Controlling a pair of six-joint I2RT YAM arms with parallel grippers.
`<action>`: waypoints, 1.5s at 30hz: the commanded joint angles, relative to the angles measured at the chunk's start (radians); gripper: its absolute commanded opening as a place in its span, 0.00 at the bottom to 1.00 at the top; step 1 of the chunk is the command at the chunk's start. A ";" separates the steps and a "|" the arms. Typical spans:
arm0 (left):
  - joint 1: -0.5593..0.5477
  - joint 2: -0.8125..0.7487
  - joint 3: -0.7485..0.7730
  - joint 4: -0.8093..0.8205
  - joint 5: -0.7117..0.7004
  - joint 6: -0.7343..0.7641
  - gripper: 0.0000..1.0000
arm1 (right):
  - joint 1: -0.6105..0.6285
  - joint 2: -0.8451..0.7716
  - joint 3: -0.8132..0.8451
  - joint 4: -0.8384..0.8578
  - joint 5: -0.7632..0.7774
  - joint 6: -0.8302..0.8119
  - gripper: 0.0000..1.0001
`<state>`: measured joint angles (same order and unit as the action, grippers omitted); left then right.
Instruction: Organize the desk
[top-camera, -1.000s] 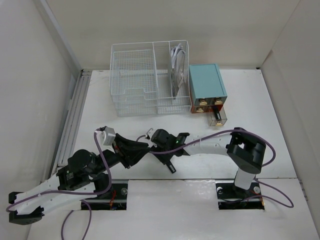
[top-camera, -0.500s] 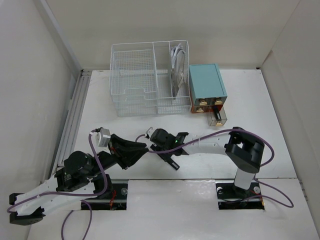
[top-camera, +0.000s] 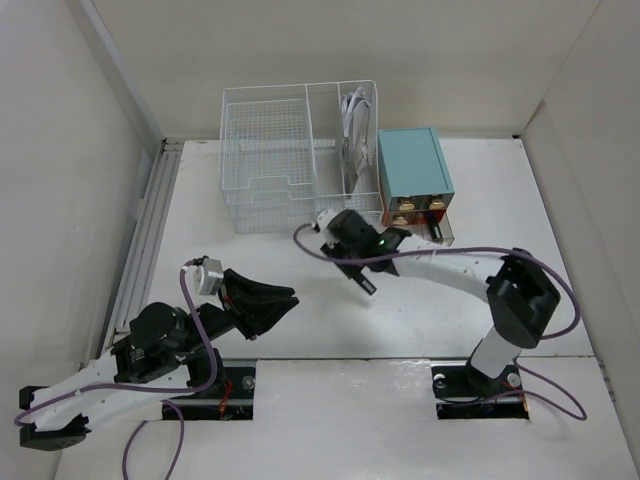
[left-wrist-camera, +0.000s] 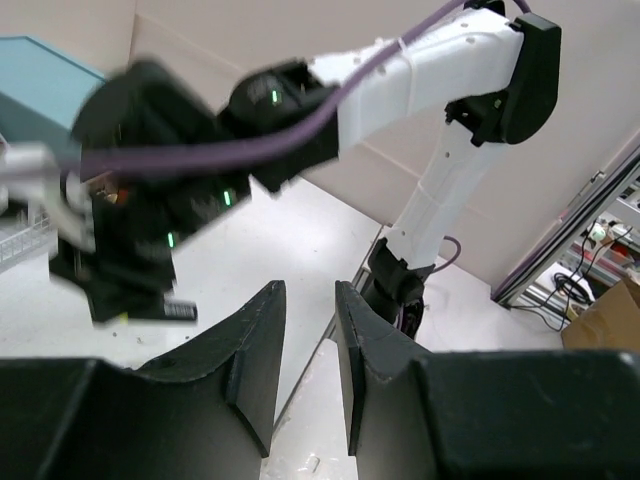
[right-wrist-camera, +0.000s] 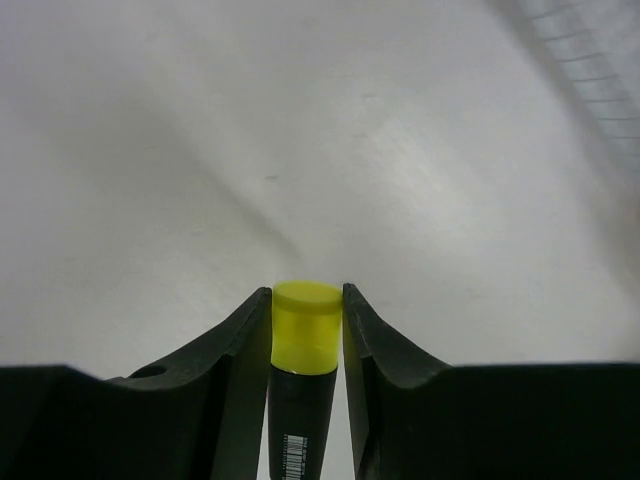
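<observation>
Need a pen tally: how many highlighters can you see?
1. The black, yellow-capped highlighter is clamped in the right end effector; others may hide in the white wire basket.

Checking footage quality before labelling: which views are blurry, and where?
Left wrist: the right hand is motion-smeared, own fingers sharp. Right wrist: highlighter crisp, wire basket soft. Top: sharp, evenly lit.

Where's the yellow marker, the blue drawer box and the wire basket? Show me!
yellow marker (right-wrist-camera: 306, 325): right wrist view, on its yellow cap.
blue drawer box (top-camera: 413, 165): top external view, on its flat top.
wire basket (top-camera: 268, 135): top external view, on the mesh of its big left compartment.
</observation>
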<state>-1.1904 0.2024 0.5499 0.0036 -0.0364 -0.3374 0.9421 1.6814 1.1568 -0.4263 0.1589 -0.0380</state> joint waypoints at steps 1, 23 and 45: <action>-0.005 -0.011 0.001 0.056 0.015 0.015 0.24 | -0.136 -0.080 0.069 -0.045 -0.065 -0.130 0.00; -0.005 0.028 -0.008 0.056 0.015 0.015 0.25 | -0.812 -0.083 0.222 -0.365 -0.909 -0.953 0.00; -0.005 0.037 -0.008 0.065 0.024 0.015 0.26 | -0.944 0.063 0.305 -0.580 -1.059 -1.392 0.00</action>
<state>-1.1904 0.2276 0.5472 0.0093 -0.0311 -0.3367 0.0002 1.7401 1.4067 -0.9539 -0.8234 -1.3392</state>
